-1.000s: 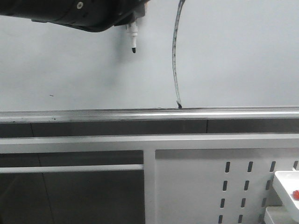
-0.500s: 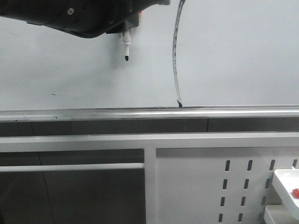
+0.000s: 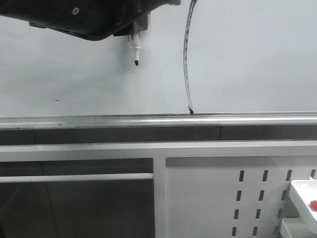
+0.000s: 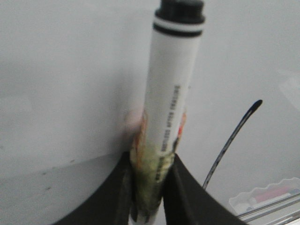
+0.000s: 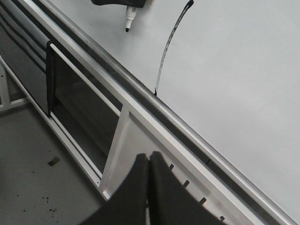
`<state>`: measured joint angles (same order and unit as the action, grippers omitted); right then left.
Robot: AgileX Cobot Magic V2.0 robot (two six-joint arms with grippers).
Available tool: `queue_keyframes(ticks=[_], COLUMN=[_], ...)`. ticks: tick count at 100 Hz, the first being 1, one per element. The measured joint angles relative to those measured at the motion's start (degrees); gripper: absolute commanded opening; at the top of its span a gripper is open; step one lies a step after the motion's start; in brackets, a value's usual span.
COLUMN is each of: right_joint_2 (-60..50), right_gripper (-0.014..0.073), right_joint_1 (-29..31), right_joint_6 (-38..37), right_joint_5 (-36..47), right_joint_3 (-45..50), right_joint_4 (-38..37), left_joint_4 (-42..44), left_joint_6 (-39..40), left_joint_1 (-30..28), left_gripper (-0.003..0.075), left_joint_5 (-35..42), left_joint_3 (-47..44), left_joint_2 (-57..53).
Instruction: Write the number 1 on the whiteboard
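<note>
The whiteboard [image 3: 247,64] fills the upper half of the front view, pale grey-white and smooth, with its silver rail [image 3: 158,120] running along the lower edge. Below the rail: a white metal frame [image 3: 158,188], and at lower right a perforated panel [image 3: 223,198] with rows of slots. A white tray [image 3: 303,196] sits at the far lower right corner, a small red item in it.

The number 1 [image 3: 186,54] stands on the board right of centre: a long, thin, dark stroke, slightly bowed, running from the top edge of the front view down to the rail, with a darker blot at its foot.

Left arm [image 3: 84,17], dark, enters from upper left. Left claw [image 4: 152,183] clamped on the marker [image 4: 168,108], white barrel with printed text, its dark tip [image 3: 135,62] pointing down, left of the stroke and apart from it. Whether the tip touches the board cannot be told.

Right claw [image 5: 149,183], fingers pressed together, nothing between them, hangs near the frame below the board.
</note>
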<state>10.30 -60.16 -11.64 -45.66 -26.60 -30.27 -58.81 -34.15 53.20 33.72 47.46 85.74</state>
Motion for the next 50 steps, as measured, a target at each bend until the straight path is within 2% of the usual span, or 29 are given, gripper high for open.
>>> queue_keyframes(ticks=[13, 50], right_joint_2=[0.00, 0.00], right_gripper=[-0.0054, -0.0054], right_joint_1=[0.00, 0.00], right_joint_6=[0.00, -0.03], right_joint_5=[0.00, -0.13], right_joint_3=[0.00, 0.00], right_joint_4=[0.47, 0.89], left_joint_4=[-2.17, -3.36], left_joint_6=[0.43, 1.00], left_joint_1=[-0.22, -0.22], left_gripper=[0.0287, 0.0475], left_joint_5=[-2.02, -4.23], left_joint_3=[1.45, 2.93], left_joint_2=[0.11, 0.11])
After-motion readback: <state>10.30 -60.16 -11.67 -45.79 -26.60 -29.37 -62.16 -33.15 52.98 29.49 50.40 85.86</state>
